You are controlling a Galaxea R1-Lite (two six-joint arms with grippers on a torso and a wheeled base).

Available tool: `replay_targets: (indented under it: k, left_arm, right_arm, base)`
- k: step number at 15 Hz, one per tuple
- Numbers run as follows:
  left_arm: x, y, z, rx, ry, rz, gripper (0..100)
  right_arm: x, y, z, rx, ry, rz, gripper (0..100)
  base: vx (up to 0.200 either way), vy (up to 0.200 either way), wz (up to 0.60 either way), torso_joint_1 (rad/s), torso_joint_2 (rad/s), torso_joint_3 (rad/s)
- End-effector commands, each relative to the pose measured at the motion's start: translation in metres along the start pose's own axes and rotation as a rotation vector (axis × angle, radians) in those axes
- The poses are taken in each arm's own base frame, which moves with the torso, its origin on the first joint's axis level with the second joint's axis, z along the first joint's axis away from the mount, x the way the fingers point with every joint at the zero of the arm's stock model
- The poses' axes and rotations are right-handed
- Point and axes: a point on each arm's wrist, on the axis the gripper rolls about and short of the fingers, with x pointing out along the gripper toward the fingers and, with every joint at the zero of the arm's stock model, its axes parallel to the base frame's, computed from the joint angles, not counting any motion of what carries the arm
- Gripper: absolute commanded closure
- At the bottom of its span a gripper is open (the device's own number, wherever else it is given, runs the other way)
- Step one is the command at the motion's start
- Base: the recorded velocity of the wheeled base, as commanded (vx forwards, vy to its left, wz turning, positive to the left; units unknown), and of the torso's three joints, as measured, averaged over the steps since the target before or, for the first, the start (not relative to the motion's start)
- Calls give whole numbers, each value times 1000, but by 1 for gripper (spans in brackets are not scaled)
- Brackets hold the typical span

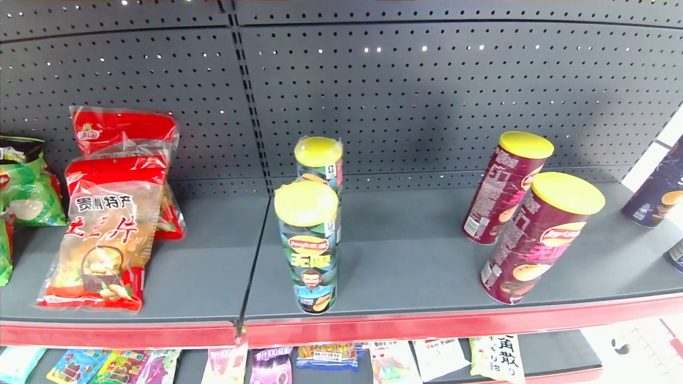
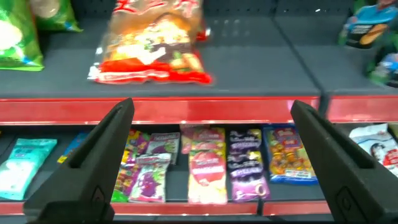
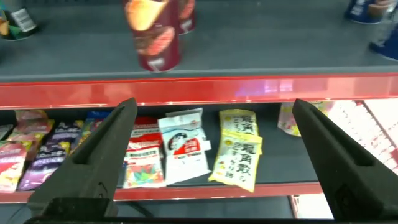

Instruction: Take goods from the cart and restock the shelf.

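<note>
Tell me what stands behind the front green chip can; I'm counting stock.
A second green can, yellow-lidded, stands directly behind the front green can. Its lower half is covered.

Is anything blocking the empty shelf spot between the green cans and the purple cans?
Nothing visible: the grey metal shelf lies bare between the green chip cans and the maroon chip cans.

Head view — near, looking forward and down onto the grey shelf (image 1: 405, 256), wrist views lower, facing its red front edge (image 2: 186, 109) head-on, left sharing the red snack bag (image 1: 101, 234), right — the maroon can (image 1: 533, 245).
</note>
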Motion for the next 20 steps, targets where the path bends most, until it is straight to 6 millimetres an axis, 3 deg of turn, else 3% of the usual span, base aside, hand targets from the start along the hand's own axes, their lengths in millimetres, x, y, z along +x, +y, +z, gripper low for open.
replay_targets:
  k: [1, 16, 20]
  left_arm:
    - [0, 0, 0, 0, 1, 0, 0]
    - [0, 0, 0, 0, 1, 0, 0]
    - [0, 0, 0, 0, 1, -1, 0]
  right_arm:
    - [0, 0, 0, 1, 0, 2, 0]
    - [0, 0, 0, 0, 0, 2, 0]
    - [0, 0, 0, 0, 0, 2, 0]
  base:
    - [0, -200, 0, 2, -2, 7]
    - [0, -200, 0, 1, 4, 2]
    - [0, 0, 0, 0, 0, 0]
